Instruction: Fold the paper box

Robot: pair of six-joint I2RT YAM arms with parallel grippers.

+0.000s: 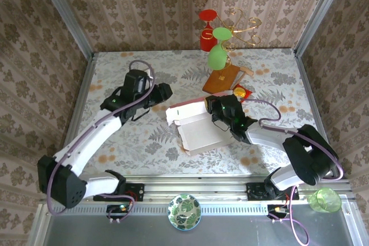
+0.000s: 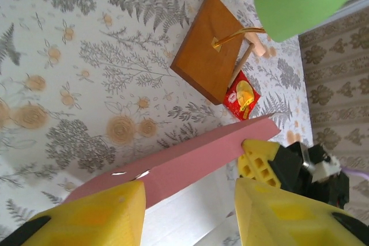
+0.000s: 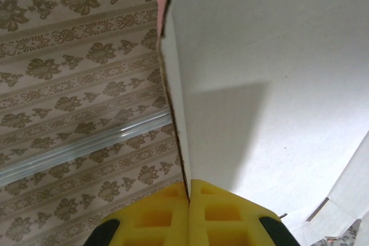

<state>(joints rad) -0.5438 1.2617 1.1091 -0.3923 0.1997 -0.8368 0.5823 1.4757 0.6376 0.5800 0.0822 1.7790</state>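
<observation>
The right gripper [image 3: 188, 187] held a paper box [image 3: 259, 56] wall clamped between its jaws, seemingly steadying it, while the left gripper [image 2: 190, 193] jaws stood apart, the pink edge just ahead.

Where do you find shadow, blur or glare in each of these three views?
Top external: soft, even light, no glare on the paper box. Left wrist: the left hand has blurred yellow fingers, while the brown board is sharp. Right wrist: a grey shadow crosses the box's white inner side.
</observation>
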